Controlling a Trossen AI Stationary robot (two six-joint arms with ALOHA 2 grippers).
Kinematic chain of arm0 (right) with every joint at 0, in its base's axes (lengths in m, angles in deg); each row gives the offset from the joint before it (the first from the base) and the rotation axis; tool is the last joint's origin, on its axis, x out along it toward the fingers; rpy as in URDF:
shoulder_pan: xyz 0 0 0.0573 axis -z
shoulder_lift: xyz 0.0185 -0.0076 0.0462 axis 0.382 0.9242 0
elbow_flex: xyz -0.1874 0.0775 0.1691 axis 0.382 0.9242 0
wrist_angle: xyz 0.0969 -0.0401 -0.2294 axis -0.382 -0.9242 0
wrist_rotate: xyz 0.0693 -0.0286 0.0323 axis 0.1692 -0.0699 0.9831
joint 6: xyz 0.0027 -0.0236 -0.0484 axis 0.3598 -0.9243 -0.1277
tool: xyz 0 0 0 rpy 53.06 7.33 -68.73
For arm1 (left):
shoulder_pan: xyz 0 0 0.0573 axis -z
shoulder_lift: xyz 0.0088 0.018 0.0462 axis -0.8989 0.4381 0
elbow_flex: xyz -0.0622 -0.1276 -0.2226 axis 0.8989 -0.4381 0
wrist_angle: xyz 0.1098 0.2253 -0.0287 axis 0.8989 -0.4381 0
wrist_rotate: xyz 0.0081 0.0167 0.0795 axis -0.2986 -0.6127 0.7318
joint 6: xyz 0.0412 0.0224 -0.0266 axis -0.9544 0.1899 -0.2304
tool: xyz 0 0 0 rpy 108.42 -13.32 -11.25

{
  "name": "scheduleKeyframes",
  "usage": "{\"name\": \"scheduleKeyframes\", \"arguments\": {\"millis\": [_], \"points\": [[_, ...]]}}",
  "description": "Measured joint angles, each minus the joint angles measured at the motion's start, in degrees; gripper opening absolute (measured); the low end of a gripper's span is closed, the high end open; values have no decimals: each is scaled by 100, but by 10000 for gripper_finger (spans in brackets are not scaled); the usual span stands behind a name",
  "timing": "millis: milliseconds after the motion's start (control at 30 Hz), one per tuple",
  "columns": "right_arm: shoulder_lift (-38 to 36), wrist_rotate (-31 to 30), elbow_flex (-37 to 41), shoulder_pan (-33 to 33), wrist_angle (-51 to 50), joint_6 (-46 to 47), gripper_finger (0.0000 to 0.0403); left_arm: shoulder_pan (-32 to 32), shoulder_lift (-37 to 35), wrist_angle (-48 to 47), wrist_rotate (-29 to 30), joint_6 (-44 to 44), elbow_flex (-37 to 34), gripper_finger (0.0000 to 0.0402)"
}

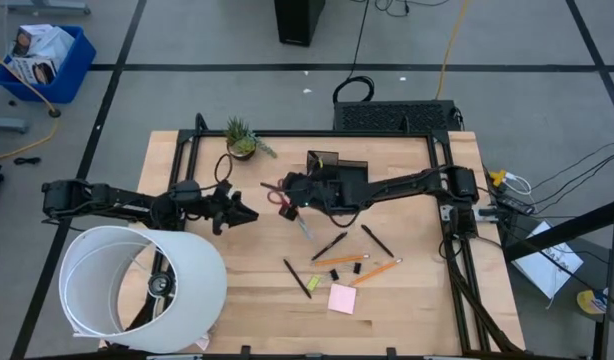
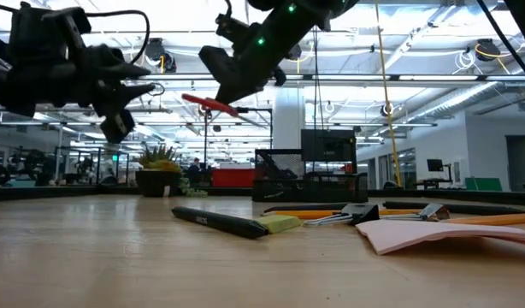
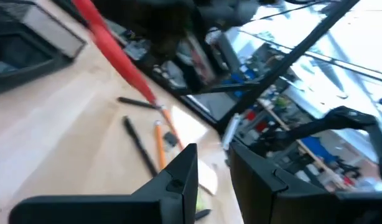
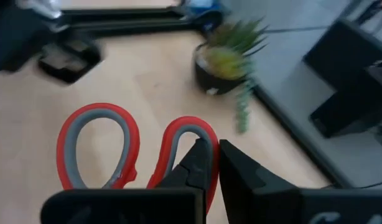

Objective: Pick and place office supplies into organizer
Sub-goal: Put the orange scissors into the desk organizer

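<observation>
Scissors (image 4: 132,152) hang pinched in right gripper (image 4: 209,165) beside organizer (image 1: 339,172); left gripper (image 1: 235,208) fingers spread

The table holds three black pens (image 1: 328,246), two orange pencils (image 1: 377,271), one pink sticky-note pad (image 1: 342,298), one dark organizer (image 1: 338,172), one potted plant (image 1: 241,139) and one white cylinder (image 1: 137,285).
</observation>
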Motion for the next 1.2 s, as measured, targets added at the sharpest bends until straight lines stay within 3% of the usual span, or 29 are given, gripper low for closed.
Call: {"name": "scheduleKeyframes", "arguments": {"millis": [233,500,667,867,1200], "points": [[-20,-216,2,233,395,-523,13,1,0,326,-306,26,0,93],[-23,-1317,0,515,1061,-1639,13,2,2,304,-326,-174,0,93],[-21,-1463,-2,695,1488,-2094,13,1,4,164,-321,-316,0,93],[-21,-2227,-2,944,1898,-2909,13,1,4,140,-321,-330,0,93],[-21,-2129,-2,1604,2400,-3810,13,0,4,-67,-280,-405,0,93]]}}
